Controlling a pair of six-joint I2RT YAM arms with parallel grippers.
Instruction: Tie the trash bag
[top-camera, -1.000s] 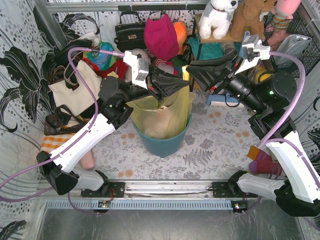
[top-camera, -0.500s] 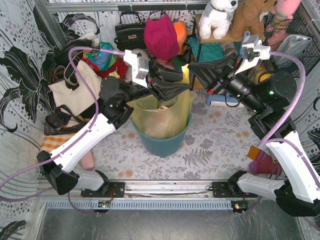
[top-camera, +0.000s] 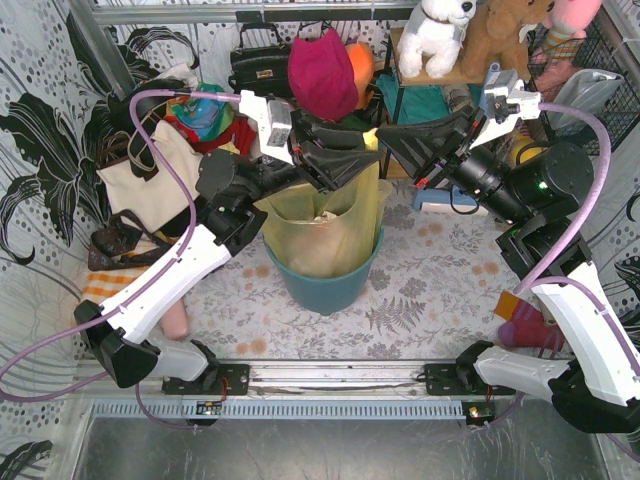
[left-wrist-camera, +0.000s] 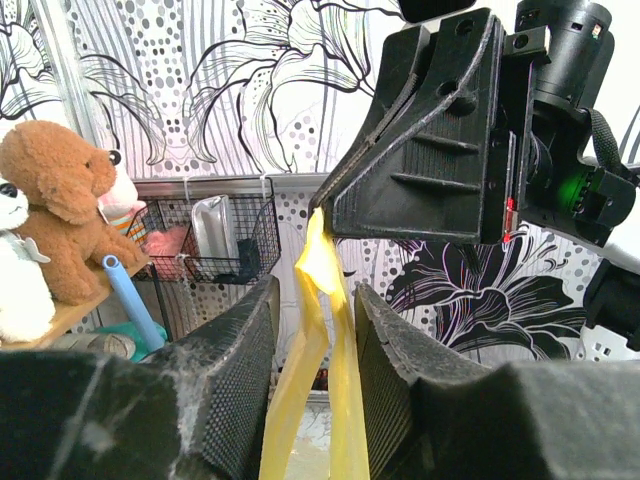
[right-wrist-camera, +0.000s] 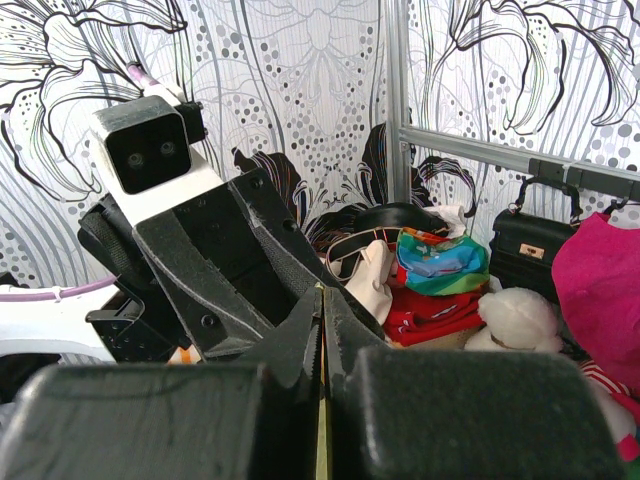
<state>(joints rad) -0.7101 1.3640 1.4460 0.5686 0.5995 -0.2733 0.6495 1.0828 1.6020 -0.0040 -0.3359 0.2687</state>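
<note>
Trash bag, thin translucent yellow-green plastic, sits in the round teal bin. Above the bin, the right claw pinches its twisted top; the left claw stands parted around it.

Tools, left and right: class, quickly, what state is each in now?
Left tool: open, with strips of the trash bag hanging between its fingers.
Right tool: closed, pinching the top of the trash bag.

Top camera: high up, far off, looks down on the whole table.
Left wrist camera: very close, looks out from the left gripper at the right gripper.
Right wrist camera: very close, looks back the other way.
Shared: trash bag top.
</note>
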